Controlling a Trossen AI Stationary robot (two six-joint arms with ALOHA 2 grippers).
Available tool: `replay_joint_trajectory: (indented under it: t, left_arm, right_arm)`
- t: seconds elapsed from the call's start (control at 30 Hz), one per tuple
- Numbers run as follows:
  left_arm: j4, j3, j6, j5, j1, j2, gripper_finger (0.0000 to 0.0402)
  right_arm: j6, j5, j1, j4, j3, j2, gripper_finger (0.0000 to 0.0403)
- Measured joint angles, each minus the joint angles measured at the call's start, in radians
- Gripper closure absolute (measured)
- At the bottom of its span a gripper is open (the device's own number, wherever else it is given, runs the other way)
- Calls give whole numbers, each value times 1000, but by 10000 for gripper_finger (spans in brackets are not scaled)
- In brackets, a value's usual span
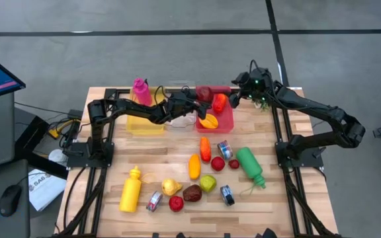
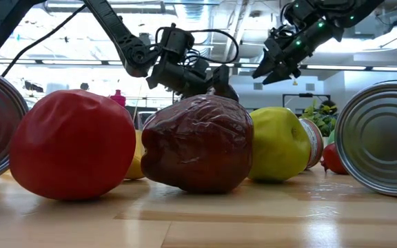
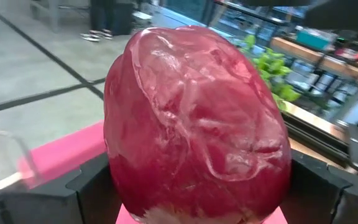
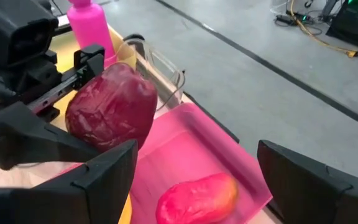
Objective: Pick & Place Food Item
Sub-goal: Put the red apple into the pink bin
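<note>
**Holding the dark red fruit over the pink tray's far edge**

Gripped between the fingers of the left gripper [image 1: 198, 99] is a dark red fruit [image 1: 204, 93], a wrinkled, glossy piece that fills nearly the whole left wrist view [image 3: 194, 118]. The jaws stand wide, but they are closed on the fruit's two sides, so the width is taken up by the fruit itself. The fruit is carried above the far left part of the pink tray [image 1: 228, 122], near the far edge of the table [image 1: 276, 198], and it is not yet resting on the tray floor, as far as can be judged from the right wrist view [image 4: 110, 109].

The relation that matters is a vertical one: the fruit hangs straight over the tray, with bare pink floor [image 4: 185, 149] seen beside and below it. Its long axis is roughly upright between the fingers. A short lowering and a release seem to be all that is needed.

The right gripper [image 1: 233, 98] is held open and empty just beside, over the same tray's far right part, with an orange-red fruit [image 1: 219, 102] lying beneath it. The two grippers are close, so some care with the clearance is probably wanted. The left arm is clearly the nearer one, since the fruit is already in its hold.
</note>
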Motion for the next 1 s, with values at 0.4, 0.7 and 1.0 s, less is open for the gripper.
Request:
replay_joint_trajectory:
  t: [0.4,0.7,1.0]
  left_arm:
    - [-1,0,-1,-30,0,0,73]
    - [-1,0,-1,-28,-3,-1,73]
    - [-1,0,-1,-27,-10,-1,73]
  right_arm:
    - [-5,0,-20,101,0,74,77]
    - [37,3,3,183,0,81,77]
    - [55,3,11,253,0,78,77]
